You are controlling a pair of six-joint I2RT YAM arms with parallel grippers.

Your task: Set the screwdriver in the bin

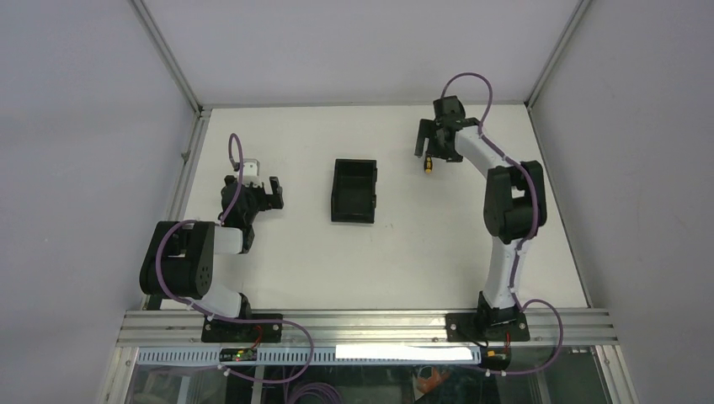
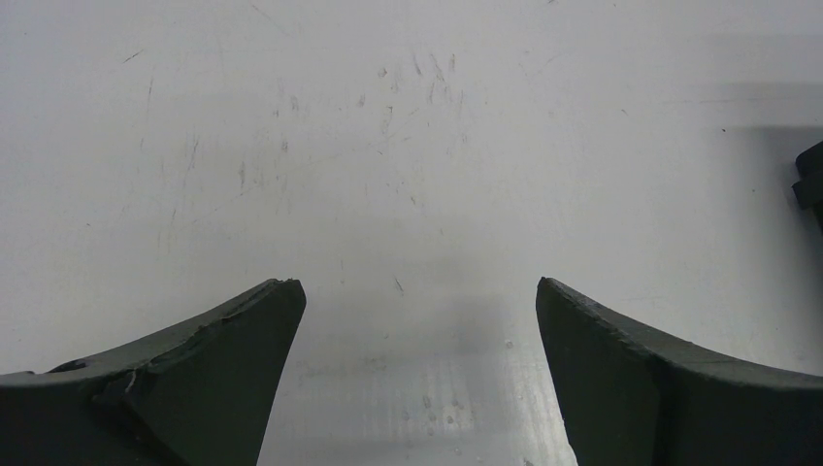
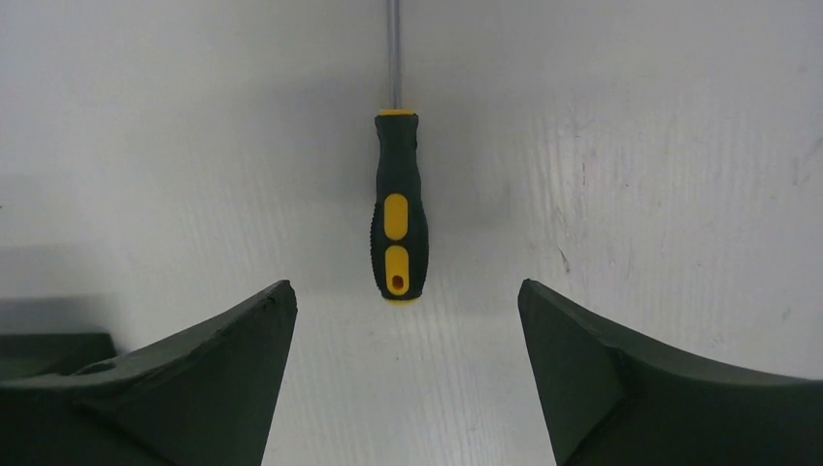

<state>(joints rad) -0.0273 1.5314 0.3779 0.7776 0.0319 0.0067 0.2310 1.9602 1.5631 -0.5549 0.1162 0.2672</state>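
The screwdriver (image 1: 429, 166) lies on the white table at the back right, to the right of the black open-topped bin (image 1: 354, 191). In the right wrist view its black and yellow handle (image 3: 398, 223) points toward me and its thin shaft runs away from me. My right gripper (image 3: 408, 286) is open and empty, and the handle's end lies just ahead of the gap between its fingertips. From above, the right gripper (image 1: 435, 150) hangs over the screwdriver. My left gripper (image 1: 269, 195) is open and empty to the left of the bin, over bare table (image 2: 419, 283).
The bin stands mid-table between the two arms. A dark edge (image 2: 810, 184), probably the bin, shows at the right border of the left wrist view. Aluminium frame rails (image 1: 189, 160) and grey walls close in the table at the left, back and right.
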